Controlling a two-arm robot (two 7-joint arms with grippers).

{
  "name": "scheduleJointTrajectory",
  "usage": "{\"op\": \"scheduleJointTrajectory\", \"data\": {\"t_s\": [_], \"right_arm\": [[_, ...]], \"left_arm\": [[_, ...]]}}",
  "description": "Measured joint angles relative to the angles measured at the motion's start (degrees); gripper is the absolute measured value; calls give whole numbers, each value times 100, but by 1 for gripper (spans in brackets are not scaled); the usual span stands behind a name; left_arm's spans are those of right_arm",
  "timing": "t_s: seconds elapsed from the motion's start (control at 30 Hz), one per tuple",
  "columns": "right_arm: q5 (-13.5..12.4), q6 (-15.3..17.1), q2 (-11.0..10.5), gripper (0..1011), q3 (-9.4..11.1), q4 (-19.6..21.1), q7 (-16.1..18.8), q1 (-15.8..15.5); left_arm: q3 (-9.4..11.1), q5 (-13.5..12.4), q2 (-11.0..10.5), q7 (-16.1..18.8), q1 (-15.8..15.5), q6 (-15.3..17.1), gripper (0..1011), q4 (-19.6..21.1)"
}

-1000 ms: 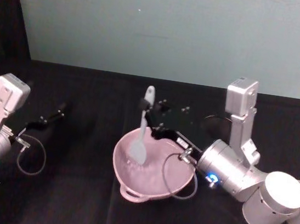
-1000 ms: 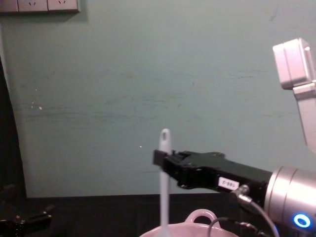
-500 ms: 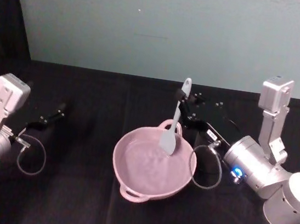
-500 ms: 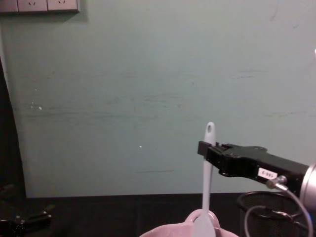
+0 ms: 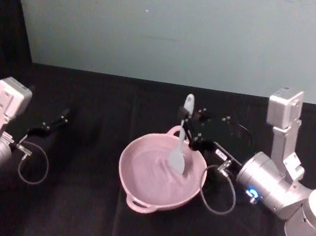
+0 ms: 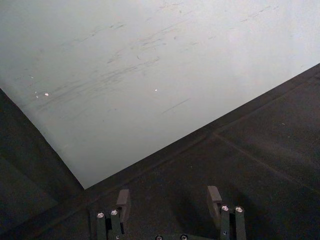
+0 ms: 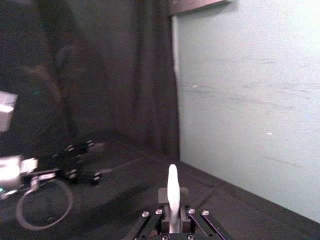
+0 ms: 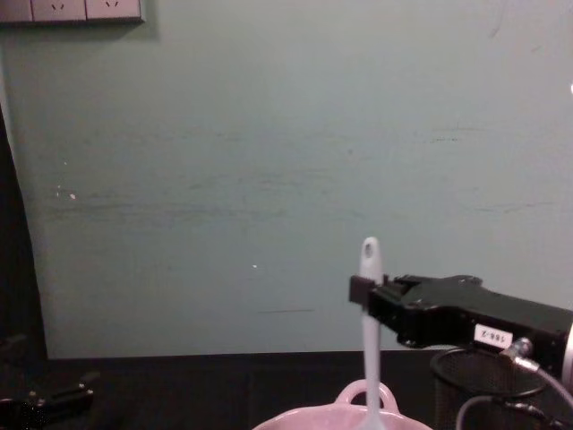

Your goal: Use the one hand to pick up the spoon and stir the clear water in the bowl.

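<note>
- Head view: your right gripper [image 5: 188, 122] is clenched on the spoon [image 5: 179, 144], gripping high on the handle just under the holed end. The spoon hangs nearly upright below the claw. Its flat head is down inside the bowl [image 5: 131, 191], toward the bowl's far right part near the loop handle. The bowl sits around the middle of the black table [image 5: 75, 212]. Your left gripper [image 5: 52, 124] is parked at the left, well apart from the bowl.
- Left wrist view: your left gripper [image 6: 169, 200] is released, with its fingers [image 6: 123, 200] spread and nothing between them, over bare table.
- Right wrist view: the spoon's [image 7: 172, 185] handle end sticks out past the claw, pinched between the jaws. The left gripper [image 7: 75, 162] sits far off across the table.
- Chest view: your right gripper [image 8: 360, 291] reaches in from the right, clamped on the spoon [image 8: 370, 349]. The holed tip stands just above the claw. The shaft drops straight down into the bowl [image 8: 300, 421], crossing its loop handle. A black mesh cup [image 8: 466, 385] stands just beside the bowl, under the gripper's body.
</note>
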State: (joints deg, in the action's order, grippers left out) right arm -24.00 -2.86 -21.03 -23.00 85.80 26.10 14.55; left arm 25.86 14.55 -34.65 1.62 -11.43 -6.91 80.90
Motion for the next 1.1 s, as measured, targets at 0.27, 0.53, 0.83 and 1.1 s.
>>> {"op": "scheduleJointTrajectory", "data": {"t_s": [0.27,0.53,0.83,1.1], "right_arm": [[105,129,-68,119,-325,334,228,-66],[112,138,102,119,-523,261,277,85],[55,-17,393,119,-483,-271,133,300],[47,-292,511,119,-124,-547,-220,277]], "left_arm": [[0,0,0,0,0,0,1005,0],[0,0,0,0,0,0,1005,0],[0,0,0,0,0,0,1005,0],[0,0,0,0,0,0,1005,0]]}}
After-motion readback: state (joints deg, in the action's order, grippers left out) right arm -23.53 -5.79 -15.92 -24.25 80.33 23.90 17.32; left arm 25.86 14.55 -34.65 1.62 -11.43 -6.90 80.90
